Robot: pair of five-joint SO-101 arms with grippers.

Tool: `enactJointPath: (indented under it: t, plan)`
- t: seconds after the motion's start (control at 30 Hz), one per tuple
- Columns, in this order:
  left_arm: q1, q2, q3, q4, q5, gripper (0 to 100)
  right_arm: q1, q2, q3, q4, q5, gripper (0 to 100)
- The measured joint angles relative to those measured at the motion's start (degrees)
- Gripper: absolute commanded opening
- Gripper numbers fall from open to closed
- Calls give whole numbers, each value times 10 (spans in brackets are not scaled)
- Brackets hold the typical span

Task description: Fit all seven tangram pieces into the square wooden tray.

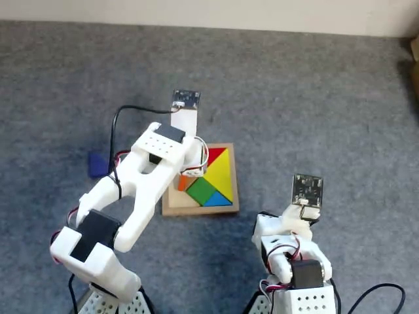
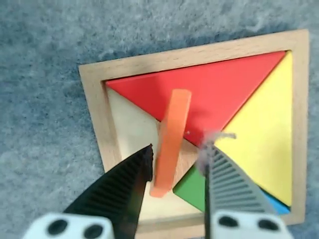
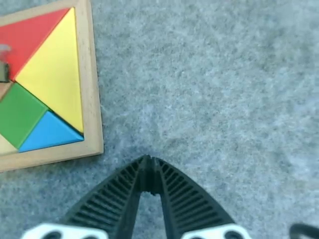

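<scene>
Overhead, the left arm (image 1: 150, 176) lies across the far-left part of the square wooden tray (image 1: 233, 196). That side of the puzzle is covered, with only a sliver of the orange piece (image 1: 183, 183) showing beside the arm. On the grey carpet (image 1: 314, 98) to the arm's left lies a dark blue piece (image 1: 98, 163). One edge of it is hidden behind a black cable (image 1: 113, 137), and its shape is hard to make out.

From the left wrist, the left gripper (image 2: 178, 148) hangs over the tray's middle with its jaws spread wide. Between them the orange piece stands on edge, tilted, its lower end close against the black finger (image 2: 129, 184). Whether the two touch I cannot tell; the ribbed finger (image 2: 224, 184) is apart from it. Lying flat in the tray are the red triangle (image 2: 214, 84), the yellow triangle (image 2: 269, 124), the green square (image 2: 192, 189) and, in a corner, the blue triangle (image 2: 279, 204). A pale patch (image 2: 129, 124) beside the red triangle may be a cream piece or bare tray floor.

The right gripper (image 3: 148, 172) is pressed together on nothing, low over the carpet near the tray corner that holds the blue triangle. A small circuit board (image 1: 185, 100) at the left arm's tip carries marks too fine to read. Carpet runs on every side of the tray, widest on the far and right sides, and ends at a pale strip (image 1: 262, 16) along the far edge.
</scene>
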Motion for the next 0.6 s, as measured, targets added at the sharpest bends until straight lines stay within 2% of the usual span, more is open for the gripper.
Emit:
enactJointPath:
  t: [0.33,0.6]
  plan:
    - [-58,-1,0,0,0,178,0,0,0,0,0,9]
    - [-88,-1,-47,68,0,178,0,0,0,0,0,9]
